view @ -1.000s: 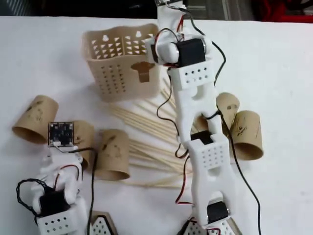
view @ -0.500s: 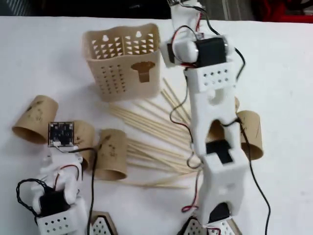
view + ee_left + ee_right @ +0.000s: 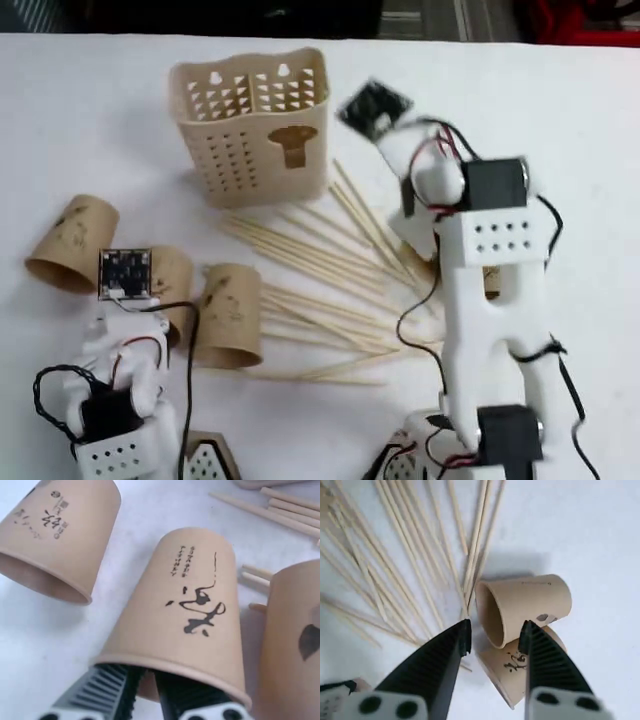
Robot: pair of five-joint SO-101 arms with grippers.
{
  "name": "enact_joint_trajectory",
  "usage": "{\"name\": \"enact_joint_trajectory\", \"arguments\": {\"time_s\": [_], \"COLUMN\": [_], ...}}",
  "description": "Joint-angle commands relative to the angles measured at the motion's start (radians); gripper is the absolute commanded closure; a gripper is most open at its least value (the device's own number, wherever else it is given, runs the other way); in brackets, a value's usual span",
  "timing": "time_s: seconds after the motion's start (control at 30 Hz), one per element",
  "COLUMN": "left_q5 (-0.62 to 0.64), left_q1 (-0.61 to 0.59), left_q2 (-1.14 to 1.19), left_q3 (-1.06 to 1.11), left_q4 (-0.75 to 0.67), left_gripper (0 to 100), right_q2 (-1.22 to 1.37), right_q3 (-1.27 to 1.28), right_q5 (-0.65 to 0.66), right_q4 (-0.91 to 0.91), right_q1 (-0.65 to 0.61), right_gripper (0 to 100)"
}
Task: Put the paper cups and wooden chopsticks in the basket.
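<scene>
- the right arm has left the basket [image 3: 250, 150]: a second ago it was stretched to the far side, by the basket's right rim. it has since swung right and pulled back toward the near side.
- the right gripper [image 3: 496, 630] now hangs over the two right-hand paper cups, jaws apart and holding nothing. the mouth of the upper cup [image 3: 525, 605] sits right between the tips, and the second cup [image 3: 520, 672] lies touching it underneath.
- we read this as a line-up for the next cup pick; no grasp yet.
- the left arm hasn't budged over the same second. the left gripper [image 3: 145, 680] sits at the mouth of the middle cup [image 3: 192, 605]. we can't tell whether it's clamped on the rim.
- the left-side cups are unchanged and on their sides on the table [image 3: 580, 120]: the far-left cup [image 3: 72, 243], the middle one under the left wrist, and the third cup [image 3: 230, 315] touching the chopsticks.
- the wooden chopsticks [image 3: 320, 270] are still fanned out on the table between the basket and the right arm, none picked up.
- judgement: most of the task remains, with five cups and the whole chopstick pile still outside the basket.
</scene>
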Motion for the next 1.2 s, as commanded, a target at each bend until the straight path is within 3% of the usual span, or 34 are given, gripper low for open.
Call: {"name": "enact_joint_trajectory", "arguments": {"time_s": [0.0, 0.2, 0.5, 0.67, 0.8, 1.17], "left_q5": [0.005, 0.005, 0.005, 0.005, 0.005, 0.005], "left_q1": [-0.005, -0.005, -0.005, -0.005, -0.005, -0.005], "left_q2": [-0.008, -0.008, -0.008, -0.008, -0.008, -0.008], "left_q3": [-0.009, -0.009, -0.009, -0.008, -0.008, -0.008], "left_q4": [-0.018, -0.018, -0.018, -0.018, -0.017, -0.014], "left_gripper": [98, 98, 98, 98, 98, 98], "right_q2": [-0.084, -0.128, -0.127, -0.127, -0.133, -0.239], "right_q3": [0.133, 0.379, 0.681, 0.783, 0.795, 0.664], "right_q5": [0.094, 0.164, 0.219, 0.219, 0.218, 0.212], "right_q4": [-0.077, -0.255, -0.687, -0.892, -0.924, -0.857], "right_q1": [0.058, 0.127, 0.206, 0.226, 0.226, 0.274], "right_gripper": [82.8, 75.8, 75.9, 88.5, 97.3, 97.8]}}
